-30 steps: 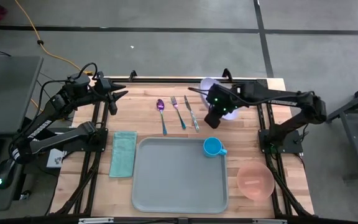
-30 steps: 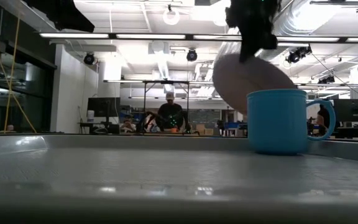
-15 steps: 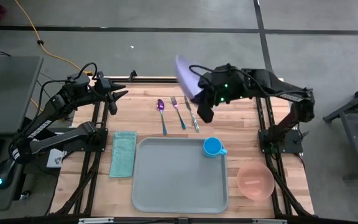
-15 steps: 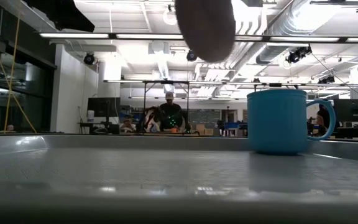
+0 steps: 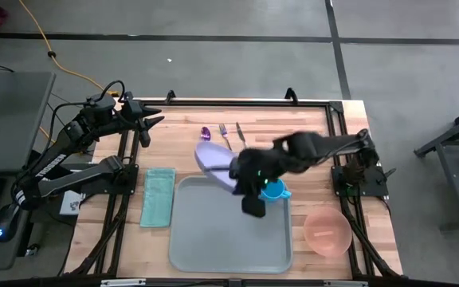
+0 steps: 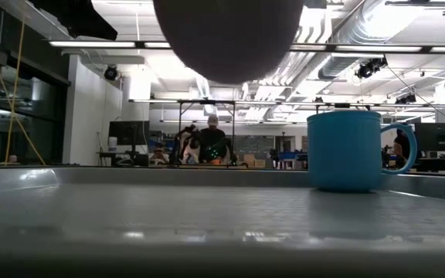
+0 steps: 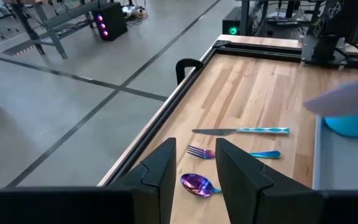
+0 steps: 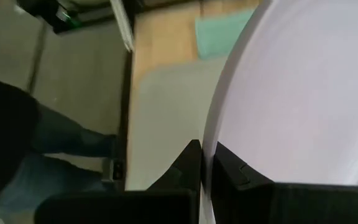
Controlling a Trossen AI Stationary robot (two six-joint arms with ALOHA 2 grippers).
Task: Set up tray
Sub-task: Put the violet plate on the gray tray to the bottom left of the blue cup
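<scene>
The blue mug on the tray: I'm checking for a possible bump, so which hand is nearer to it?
Right. The right hand, gripping the lavender plate, hangs well above the blue mug's height, over the tray. The left hand waits at the table's far-left corner.

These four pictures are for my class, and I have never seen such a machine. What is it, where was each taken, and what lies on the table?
Two robot arms work at a wooden table. One picture looks straight down, one sits at table height, and two come from cameras on the wrists. The right end effector is shut on the rim of a lavender plate, carrying it above the grey tray, which holds a blue mug. The left end effector waits at the table's far left corner. Also there: a spoon, fork, knife, teal cloth and pink bowl.
</scene>
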